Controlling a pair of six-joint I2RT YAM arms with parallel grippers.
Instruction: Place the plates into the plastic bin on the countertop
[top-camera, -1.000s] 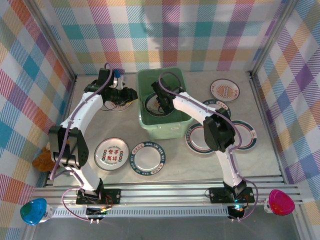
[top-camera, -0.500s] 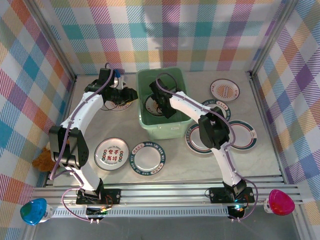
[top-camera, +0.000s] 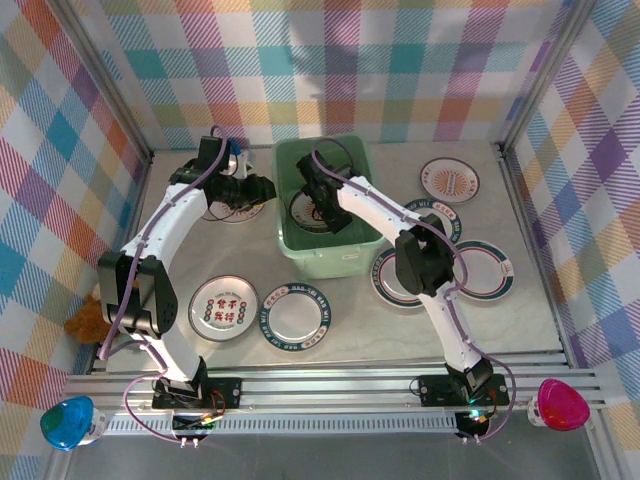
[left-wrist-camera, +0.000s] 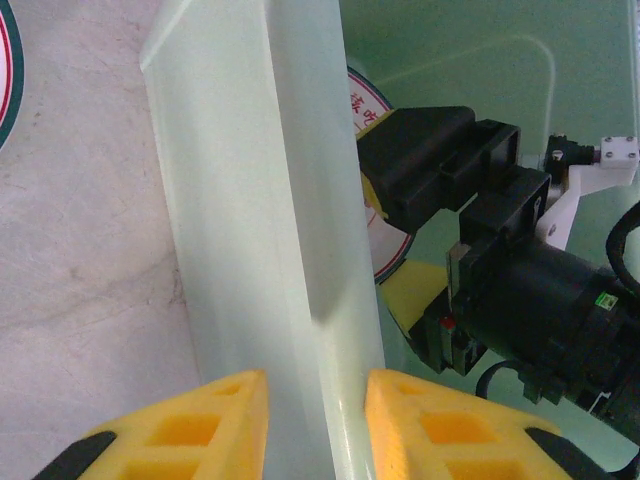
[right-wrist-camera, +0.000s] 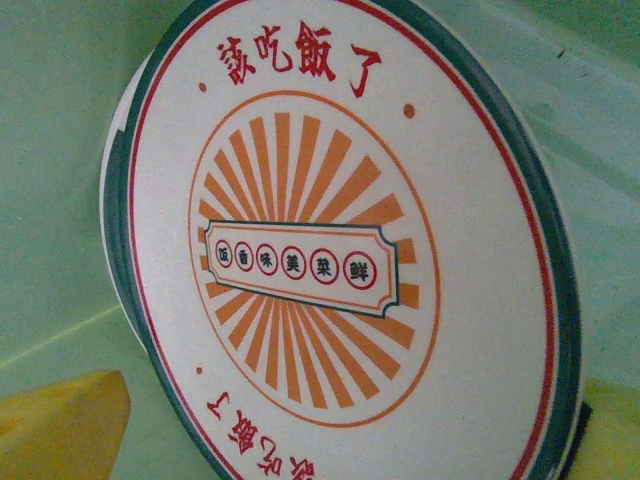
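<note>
"該吃飯了" atop sunburst plate (right-wrist-camera: 340, 250)

Left arm: rises from its base at lower left, bends at the elbow, reaches far and rightward.
Left claw (top-camera: 262, 186): yellow fingers (left-wrist-camera: 190, 425) parted, one either side of the plastic bin (left-wrist-camera: 260, 230) wall.
Right arm: stretches from lower right up and leftward, wrist dipped inside the bin.
Right claw (top-camera: 322, 212): low in the bin; yellow pads (right-wrist-camera: 60, 425) at the frame corners; grip state unclear.
</note>
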